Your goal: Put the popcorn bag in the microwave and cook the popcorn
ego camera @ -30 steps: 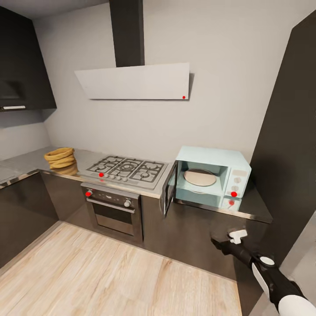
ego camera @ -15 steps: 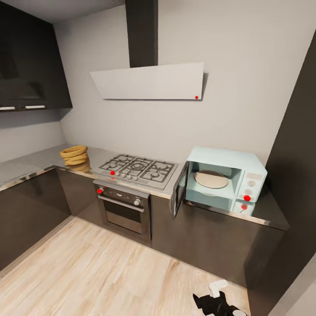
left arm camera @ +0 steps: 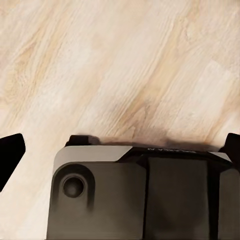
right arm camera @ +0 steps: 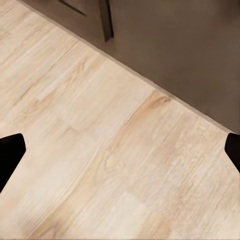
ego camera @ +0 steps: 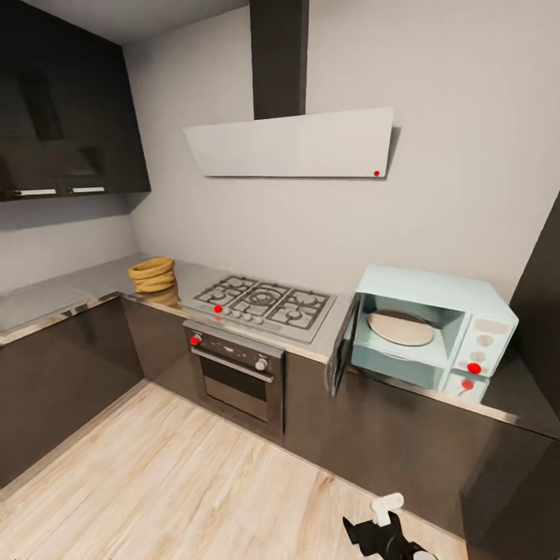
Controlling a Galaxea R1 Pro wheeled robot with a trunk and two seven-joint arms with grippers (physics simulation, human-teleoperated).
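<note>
The tan popcorn bag [ego camera: 152,274] sits on the grey steel countertop [ego camera: 93,286] at the far left of the hob, near the corner. The mint-blue microwave [ego camera: 467,311] stands on the counter at the right. Its door [ego camera: 342,355] hangs open, and a round plate [ego camera: 400,328] lies inside. My right gripper [ego camera: 376,531] hangs low over the floor, far below the microwave. In the right wrist view its fingertips [right arm camera: 11,154] stand wide apart, open and empty, over wooden floor. In the left wrist view the left gripper's fingertips [left arm camera: 10,155] are equally spread and empty above my own base [left arm camera: 135,195].
A gas hob [ego camera: 264,299] and a black built-in oven [ego camera: 237,373] lie between bag and microwave, under a slanted white hood [ego camera: 292,144]. Dark upper cabinets [ego camera: 62,124] hang at the left. Light wooden floor [ego camera: 179,482] spreads before the dark cabinet fronts [ego camera: 389,435].
The whole picture has shifted right, so the camera moved. My right arm has dropped from in front of the cabinet under the microwave to the view's lower edge.
</note>
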